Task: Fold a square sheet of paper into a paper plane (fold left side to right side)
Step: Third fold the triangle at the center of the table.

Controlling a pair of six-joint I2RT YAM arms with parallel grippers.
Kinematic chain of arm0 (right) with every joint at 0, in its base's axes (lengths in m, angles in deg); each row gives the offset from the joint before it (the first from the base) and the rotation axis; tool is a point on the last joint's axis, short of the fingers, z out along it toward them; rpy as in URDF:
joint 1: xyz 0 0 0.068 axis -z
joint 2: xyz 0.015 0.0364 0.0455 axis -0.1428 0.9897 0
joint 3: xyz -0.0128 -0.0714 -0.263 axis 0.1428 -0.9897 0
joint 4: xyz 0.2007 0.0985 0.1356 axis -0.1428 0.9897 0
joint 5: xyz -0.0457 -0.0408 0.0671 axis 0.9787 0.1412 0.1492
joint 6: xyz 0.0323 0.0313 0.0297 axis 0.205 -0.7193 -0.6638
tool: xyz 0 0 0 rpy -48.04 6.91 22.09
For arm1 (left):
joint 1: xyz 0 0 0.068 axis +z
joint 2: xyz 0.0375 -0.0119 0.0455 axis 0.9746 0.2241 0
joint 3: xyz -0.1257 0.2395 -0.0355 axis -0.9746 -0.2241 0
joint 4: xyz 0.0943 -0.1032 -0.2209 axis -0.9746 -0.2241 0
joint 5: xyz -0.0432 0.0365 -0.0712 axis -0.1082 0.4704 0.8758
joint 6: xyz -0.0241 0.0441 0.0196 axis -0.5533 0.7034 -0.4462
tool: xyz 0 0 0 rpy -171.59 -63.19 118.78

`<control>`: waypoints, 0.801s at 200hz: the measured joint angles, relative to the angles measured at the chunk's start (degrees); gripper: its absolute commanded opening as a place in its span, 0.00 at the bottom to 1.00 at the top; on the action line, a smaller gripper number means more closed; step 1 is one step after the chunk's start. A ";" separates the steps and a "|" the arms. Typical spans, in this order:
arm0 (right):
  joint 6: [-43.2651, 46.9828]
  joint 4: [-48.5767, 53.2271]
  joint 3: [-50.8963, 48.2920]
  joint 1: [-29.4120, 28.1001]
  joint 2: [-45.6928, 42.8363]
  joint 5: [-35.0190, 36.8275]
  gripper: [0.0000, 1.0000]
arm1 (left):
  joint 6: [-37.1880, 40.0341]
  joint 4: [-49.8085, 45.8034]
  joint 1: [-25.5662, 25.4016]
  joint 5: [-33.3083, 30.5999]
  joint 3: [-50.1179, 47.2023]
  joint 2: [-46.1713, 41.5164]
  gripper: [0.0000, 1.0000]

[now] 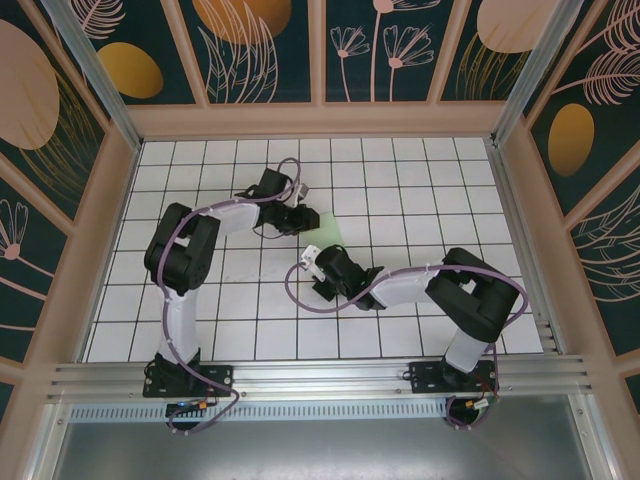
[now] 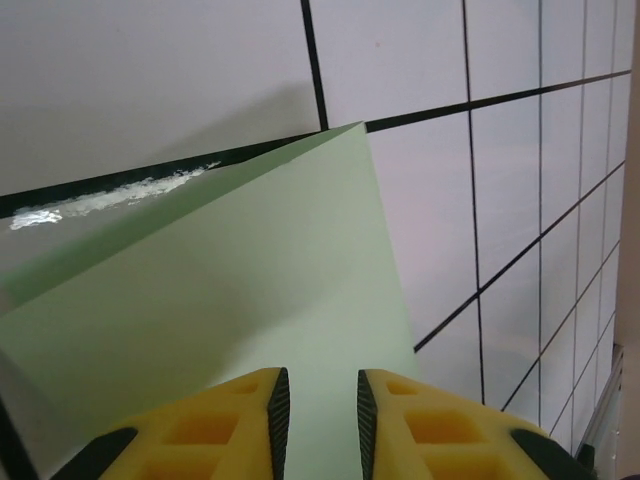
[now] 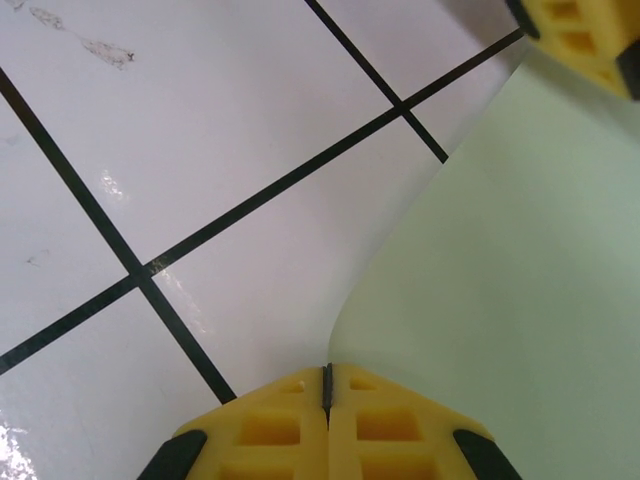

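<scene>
The square sheet of paper (image 1: 331, 226), pale green, lies on the white grid table just right of my left gripper (image 1: 299, 218). In the left wrist view the square sheet of paper (image 2: 250, 280) spreads out under and beyond my left gripper (image 2: 322, 385), whose jaws stand apart with nothing pinched between them. My right gripper (image 3: 327, 372) is shut, and the curled-up near edge of the square sheet of paper (image 3: 500, 250) runs into its seam. A yellow finger of the left gripper (image 3: 590, 40) shows over the sheet's far side. The paper plane is not yet made.
The white tiled table (image 1: 420, 180) with black grid lines is boxed in by wooden walls (image 1: 320, 120) at the back and sides. A metal rail (image 1: 320, 378) runs along the near edge, where both arm bases are bolted. Purple cables loop off both arms.
</scene>
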 measured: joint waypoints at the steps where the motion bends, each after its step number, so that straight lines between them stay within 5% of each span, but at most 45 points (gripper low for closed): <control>1: 0.00 -0.02 0.00 0.00 0.00 -0.02 0.00 | 0.02 0.00 -0.02 -0.02 0.04 0.11 0.27; 160: -8.22 3.52 2.05 14.60 -3.85 -19.15 0.00 | 5.11 -4.02 -2.69 -4.15 4.04 3.76 0.23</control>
